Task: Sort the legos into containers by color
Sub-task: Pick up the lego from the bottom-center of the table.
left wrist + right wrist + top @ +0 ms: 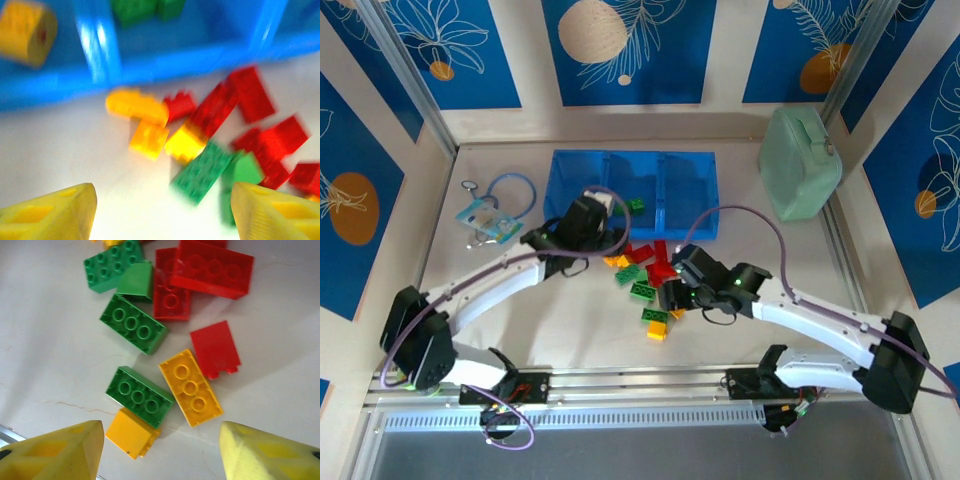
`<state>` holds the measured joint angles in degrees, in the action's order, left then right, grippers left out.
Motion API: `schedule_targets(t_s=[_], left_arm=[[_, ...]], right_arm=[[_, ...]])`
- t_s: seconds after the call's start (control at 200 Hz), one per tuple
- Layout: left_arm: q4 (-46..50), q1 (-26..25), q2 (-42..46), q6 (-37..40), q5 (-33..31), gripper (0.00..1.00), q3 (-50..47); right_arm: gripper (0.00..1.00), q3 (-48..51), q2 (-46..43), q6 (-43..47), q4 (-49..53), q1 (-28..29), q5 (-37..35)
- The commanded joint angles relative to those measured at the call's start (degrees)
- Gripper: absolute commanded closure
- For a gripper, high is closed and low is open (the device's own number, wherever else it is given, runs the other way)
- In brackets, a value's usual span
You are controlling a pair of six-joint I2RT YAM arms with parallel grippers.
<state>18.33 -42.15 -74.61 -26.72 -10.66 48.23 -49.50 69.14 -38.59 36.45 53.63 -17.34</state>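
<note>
Sorting looks barely begun: most legos (648, 275) lie in a mixed heap just in front of the blue tray (685, 185), with green ones (636, 205) in its middle compartment and a yellow piece (27, 32) in the compartment left of that. The left hand (160, 205) and the right hand (160, 440) are both spread wide and empty, so the next move calls for closing on one free brick, perhaps the yellow brick (190, 387). The pale surface (580, 320) also carries a green box (800, 165) right of the tray, with blue leaf-printed panels (620, 50) behind it.

Red, green, yellow legos (642, 272) lie heaped beside the blue tray (685, 185) (a few inside).
</note>
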Motion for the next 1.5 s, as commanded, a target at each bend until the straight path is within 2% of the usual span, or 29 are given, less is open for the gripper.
schedule_targets(t_s=[0.0, 0.155, 0.3, 0.555, 0.836, 1.066, 1.496], left_arm=[[-2.3, -0.9, 6.4, -5.7, -1.0, 0.29, -7.4], [-1.0, -2.1, 14.0, -9.7, -1.6, 0.3, -15.3], [-1.1, -2.4, 18.2, -11.0, -1.8, 0.3, -18.6], [-2.1, -2.5, 17.9, -9.7, -1.9, 0.3, -18.5], [-3.9, -2.6, 18.3, -11.0, -1.4, 0.3, -20.8], [-2.8, -2.6, 20.2, -11.2, -2.3, 0.3, -21.9], [-3.8, -2.6, 18.9, -11.2, -2.6, 0.31, -21.9]], right_arm=[[0.31, -3.9, 5.2, 2.8, -0.1, 0.7, 3.5], [0.27, -9.6, 14.1, 3.9, 4.9, 3.3, 2.4], [0.25, -11.9, 19.7, 5.8, 5.7, 5.9, 2.9], [0.25, -14.4, 25.6, 9.3, 7.0, 8.6, 0.1], [0.27, -17.4, 31.6, 13.8, 9.1, 9.1, -2.4], [0.31, -18.7, 34.3, 16.1, 10.3, 9.8, -4.0], [0.45, -18.6, 36.7, 17.7, 9.7, 10.5, -6.8]])
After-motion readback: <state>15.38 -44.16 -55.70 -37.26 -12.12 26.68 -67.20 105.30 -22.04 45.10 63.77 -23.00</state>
